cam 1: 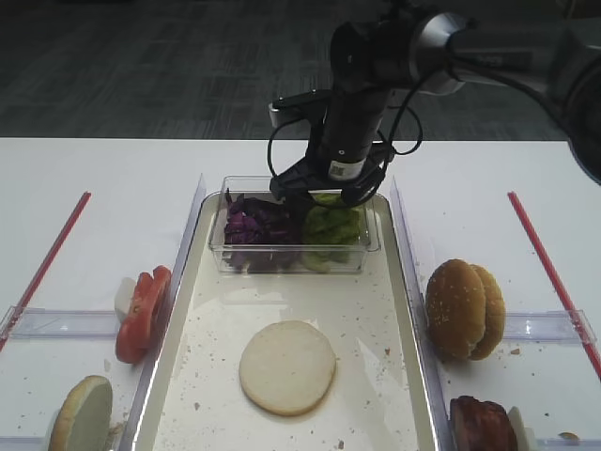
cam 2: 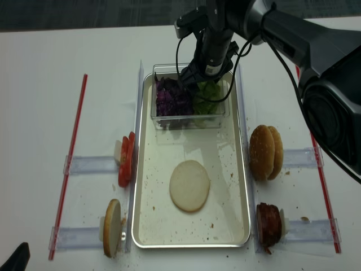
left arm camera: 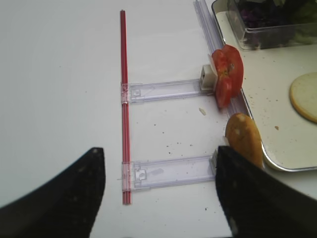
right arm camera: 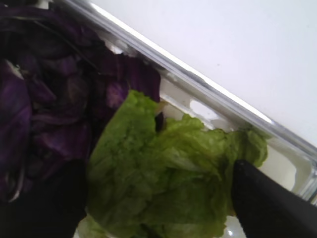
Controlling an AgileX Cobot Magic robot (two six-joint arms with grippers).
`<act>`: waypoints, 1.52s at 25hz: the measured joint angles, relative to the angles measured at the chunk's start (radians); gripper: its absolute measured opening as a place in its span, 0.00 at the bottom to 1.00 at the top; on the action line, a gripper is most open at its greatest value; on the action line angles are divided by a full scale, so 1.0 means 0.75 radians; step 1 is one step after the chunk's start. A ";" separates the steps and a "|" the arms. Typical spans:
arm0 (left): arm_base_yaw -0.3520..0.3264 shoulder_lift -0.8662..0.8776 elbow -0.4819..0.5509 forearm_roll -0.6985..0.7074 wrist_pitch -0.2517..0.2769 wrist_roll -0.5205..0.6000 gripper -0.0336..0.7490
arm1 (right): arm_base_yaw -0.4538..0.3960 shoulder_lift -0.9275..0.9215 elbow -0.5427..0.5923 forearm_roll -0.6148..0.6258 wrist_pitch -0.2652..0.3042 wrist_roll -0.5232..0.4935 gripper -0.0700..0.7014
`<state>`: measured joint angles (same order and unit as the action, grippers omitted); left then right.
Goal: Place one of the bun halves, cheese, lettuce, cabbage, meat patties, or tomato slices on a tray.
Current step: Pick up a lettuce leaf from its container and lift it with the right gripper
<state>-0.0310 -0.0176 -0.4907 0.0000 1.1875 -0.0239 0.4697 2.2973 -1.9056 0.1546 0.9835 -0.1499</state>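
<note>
Right gripper (cam 1: 324, 194) hangs over the clear tub (cam 1: 371, 246) at the tray's (cam 1: 183, 352) 12 o'clock end, fingers (right arm camera: 267, 203) apart and straddling the lettuce (right arm camera: 163, 188). Wrist view shows one dark finger at the leaf pile's 4 o'clock edge, another dark mass at 8 o'clock; neither is pressed into the leaves, nothing held.

Lettuce fills the tub's 3 o'clock half, cabbage (cam 1: 255, 225) the 9 o'clock half, touching along the middle.

One bun half (cam 1: 287, 366), cut face up, lies on the tray toward 6 o'clock. Other stock stands on the surface outside the rim: tomato slices (cam 1: 143, 313) and a bun at 9 o'clock, bun pair (cam 1: 464, 308) and meat patties (cam 1: 481, 425) at 3 o'clock.

Left gripper (left arm camera: 158, 193) is parked high over the surface at the 9 o'clock side, fingers wide apart, empty.

Risks, judged:
- The 8 o'clock finger sits near the cabbage; closing could drag purple shreds along.
- Leaves are loosely stacked; a shallow pinch may take several pieces or slip off.
- The tub looks light; a finger catching its wall could lift or tip it.
</note>
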 joint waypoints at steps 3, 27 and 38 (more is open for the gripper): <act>0.000 0.000 0.000 0.000 0.000 0.000 0.61 | 0.000 0.000 0.000 -0.011 -0.005 0.000 0.85; 0.000 0.000 0.000 0.000 0.000 0.000 0.61 | 0.000 0.034 -0.001 -0.025 0.018 0.000 0.58; 0.000 0.000 0.000 0.000 0.000 0.000 0.61 | 0.000 0.034 -0.001 -0.025 0.015 0.000 0.44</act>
<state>-0.0310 -0.0176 -0.4907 0.0000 1.1875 -0.0239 0.4697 2.3229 -1.9068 0.1358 0.9949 -0.1499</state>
